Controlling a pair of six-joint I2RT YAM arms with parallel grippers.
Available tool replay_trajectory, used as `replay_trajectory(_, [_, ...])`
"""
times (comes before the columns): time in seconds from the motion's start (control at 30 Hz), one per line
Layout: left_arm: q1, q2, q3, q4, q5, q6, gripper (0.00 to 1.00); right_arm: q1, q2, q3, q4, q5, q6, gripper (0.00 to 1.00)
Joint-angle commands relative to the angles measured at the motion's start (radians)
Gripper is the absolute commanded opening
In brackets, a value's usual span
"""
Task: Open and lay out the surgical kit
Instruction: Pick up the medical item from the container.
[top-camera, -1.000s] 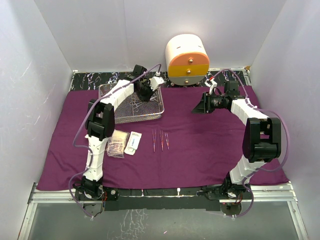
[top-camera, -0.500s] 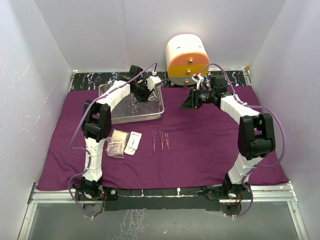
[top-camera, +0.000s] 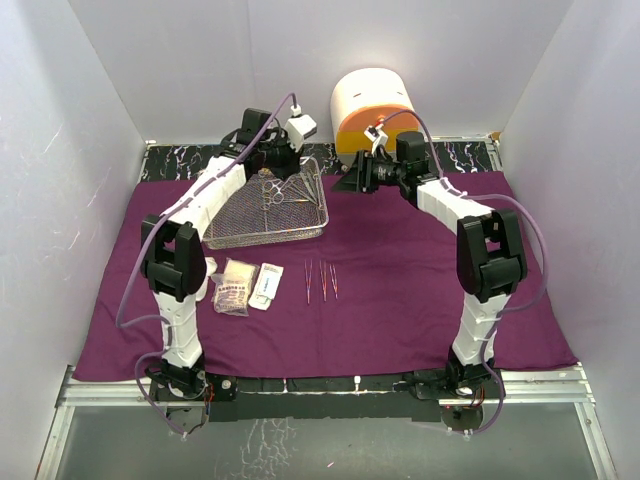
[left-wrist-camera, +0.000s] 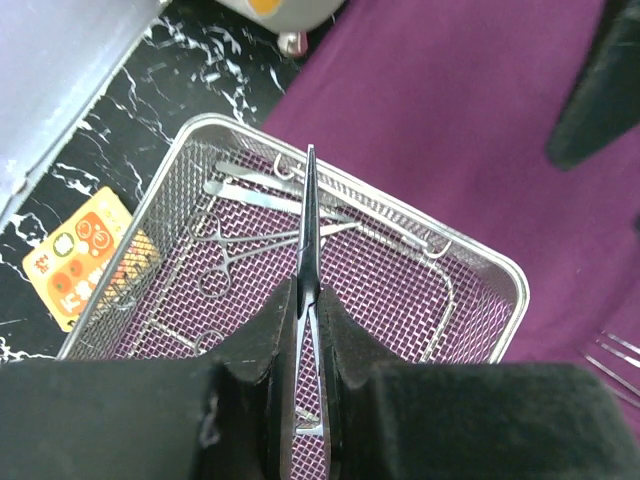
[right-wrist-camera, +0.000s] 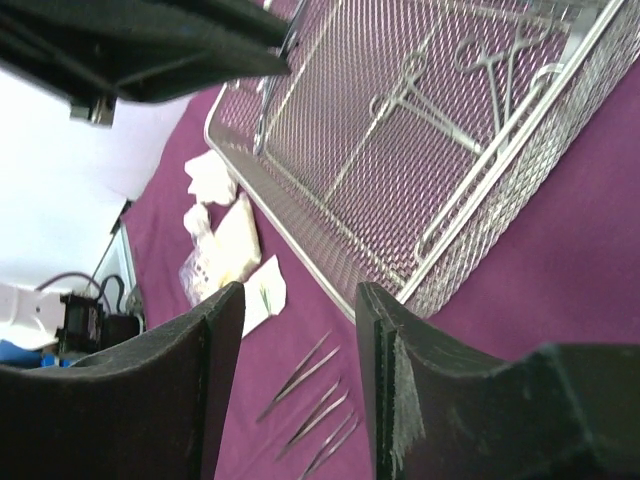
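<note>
The silver wire-mesh tray (top-camera: 322, 216) sits on the purple cloth (top-camera: 400, 290) at the back left. Ring-handled forceps (top-camera: 272, 190) lie in it, also seen in the left wrist view (left-wrist-camera: 222, 262). My left gripper (top-camera: 274, 163) hovers over the tray's far end. It is shut on a thin metal instrument (left-wrist-camera: 309, 215) that looks like tweezers, pinched between the jaws (left-wrist-camera: 308, 295). My right gripper (top-camera: 354, 180) hangs beside the tray's far right corner, open and empty (right-wrist-camera: 298, 340). Three tweezers (top-camera: 321, 281) lie side by side in front of the tray.
Two flat packets (top-camera: 262, 286) and white gauze wads (right-wrist-camera: 208, 180) lie on the cloth left of the tweezers. The white-and-orange drawer cabinet (top-camera: 375, 110) stands at the back, close behind my right gripper. An orange card (left-wrist-camera: 85, 255) lies on the black marble strip behind the tray.
My left gripper has lifted and drawn back over the tray's far end with the instrument. My right arm has swung left to the tray's far right corner and its jaws have widened.
</note>
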Motion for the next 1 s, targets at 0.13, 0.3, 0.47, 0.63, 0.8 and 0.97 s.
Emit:
replay_trajectory(0.13, [-0.034, -0.092, -0.011, 0.075, 0.056, -0.123, 0.00, 0.016, 0.036, 0.175, 0.147, 0.076, 0.150, 0.49])
replay_trajectory(0.3, [-0.078, -0.097, -0.011, 0.093, 0.048, -0.175, 0.00, 0.016, 0.039, 0.193, 0.150, 0.120, 0.183, 0.50])
replay_trajectory(0.47, [-0.115, -0.087, -0.001, 0.087, 0.036, -0.196, 0.00, 0.016, 0.031, 0.187, 0.120, 0.186, 0.192, 0.49])
replay_trajectory(0.63, [-0.137, -0.086, 0.004, 0.084, 0.025, -0.198, 0.00, 0.014, 0.015, 0.179, 0.091, 0.238, 0.185, 0.43])
replay_trajectory(0.8, [-0.141, -0.084, 0.005, 0.084, 0.018, -0.197, 0.00, 0.015, 0.007, 0.160, 0.068, 0.249, 0.173, 0.38])
replay_trajectory(0.97, [-0.141, -0.081, 0.003, 0.085, 0.013, -0.196, 0.00, 0.015, -0.001, 0.137, 0.067, 0.252, 0.182, 0.34])
